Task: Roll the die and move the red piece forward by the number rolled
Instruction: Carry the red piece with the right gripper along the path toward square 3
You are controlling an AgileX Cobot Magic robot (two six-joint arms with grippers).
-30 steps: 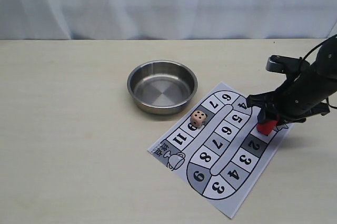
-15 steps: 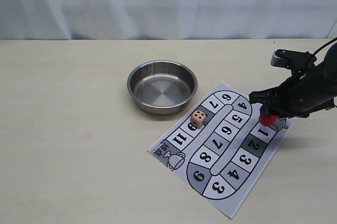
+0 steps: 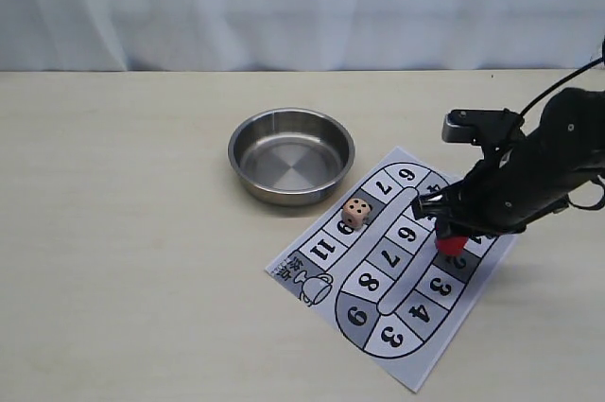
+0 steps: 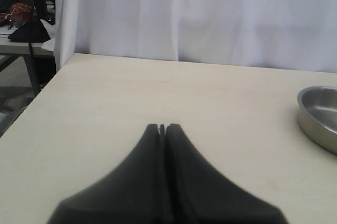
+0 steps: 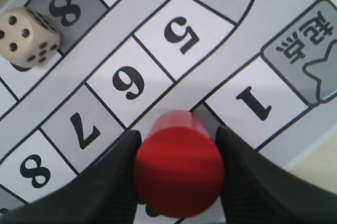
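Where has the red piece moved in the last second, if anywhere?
Yes. The red piece moved left across the board, nearer the die.

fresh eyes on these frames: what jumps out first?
The red piece is the only strong colour. It is clamped in the right gripper over the printed board, next to the square marked 1. Next come the shiny, empty steel bowl, up and left of the board in the exterior view, and the die lying on the board's edge nearest that bowl.

Black right end effector (image 3: 452,230) and arm (image 3: 560,151), black wrist block (image 3: 460,126), thin cable (image 3: 570,78).
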